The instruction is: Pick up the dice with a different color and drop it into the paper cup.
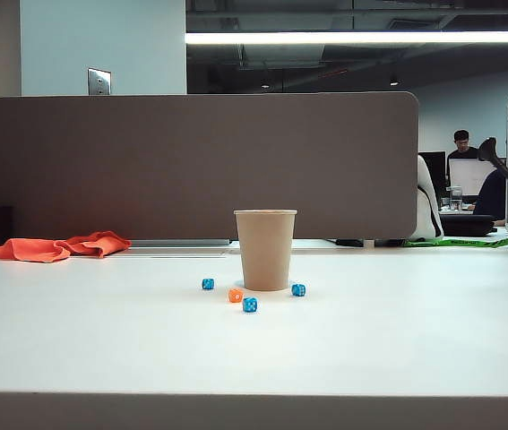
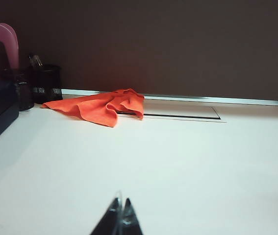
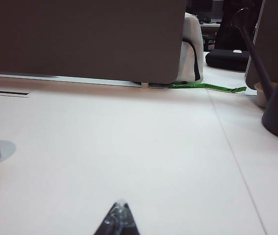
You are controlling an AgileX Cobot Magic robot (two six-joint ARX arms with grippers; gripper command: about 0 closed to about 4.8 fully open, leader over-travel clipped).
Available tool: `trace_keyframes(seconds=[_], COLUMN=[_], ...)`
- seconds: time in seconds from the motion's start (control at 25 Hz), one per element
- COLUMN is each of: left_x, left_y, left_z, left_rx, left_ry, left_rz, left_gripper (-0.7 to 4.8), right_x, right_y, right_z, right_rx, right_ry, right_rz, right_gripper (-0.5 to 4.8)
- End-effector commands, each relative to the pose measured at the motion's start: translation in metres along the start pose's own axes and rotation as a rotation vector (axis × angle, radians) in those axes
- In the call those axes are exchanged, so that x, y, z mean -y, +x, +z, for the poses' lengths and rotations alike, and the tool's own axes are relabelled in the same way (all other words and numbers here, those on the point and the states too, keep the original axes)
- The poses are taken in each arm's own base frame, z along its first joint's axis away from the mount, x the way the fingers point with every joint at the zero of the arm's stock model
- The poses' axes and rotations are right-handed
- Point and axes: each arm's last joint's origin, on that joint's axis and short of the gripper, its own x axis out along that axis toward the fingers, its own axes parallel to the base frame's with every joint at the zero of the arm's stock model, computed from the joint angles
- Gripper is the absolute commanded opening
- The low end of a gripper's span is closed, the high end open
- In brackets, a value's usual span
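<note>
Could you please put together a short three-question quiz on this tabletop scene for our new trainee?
1. True or false: the orange die is already inside the paper cup.
2. How many blue dice lie on the table? A) two B) three C) four
3. Fill in: the left end effector and the right end effector both have their fingertips ____.

Key:
1. False; it lies on the table in front of the cup, towards its left.
2. B: one on the left, one in front, one on the right.
3. Shut, holding nothing.
</note>
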Motion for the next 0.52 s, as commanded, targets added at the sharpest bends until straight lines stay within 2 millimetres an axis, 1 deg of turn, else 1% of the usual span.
trace_keyframes(seconds=[0.04,0.44,0.48,0.52], left_x=[0.0,-0.0001,0.0003,0.0017], left_y=[-0.0001,-0.0001,-0.0001,-0.0001], left_z=[0.0014,0.0013,0.0014,0.0014], left_rx=[0.008,0.007,0.007,0.007], left_ry=[0.005,0.002,-0.003,-0.001], left_rz=[0.0,0.0,-0.01,-0.059], left_gripper=[-0.05,-0.05,-0.05,-0.05], right_x=[0.0,0.0,0.0,0.0], right_y=[0.0001,0.0001,0.0001,0.0001], right_z=[0.0007,0.0006,0.0006,0.0007], right_rx=[0.011,0.01,0.01,0.011], right_ry=[-0.001,-0.001,-0.001,-0.001], right_rz=[0.001,0.001,0.001,0.001], right_gripper=[-0.01,-0.01,-0.01,-0.01])
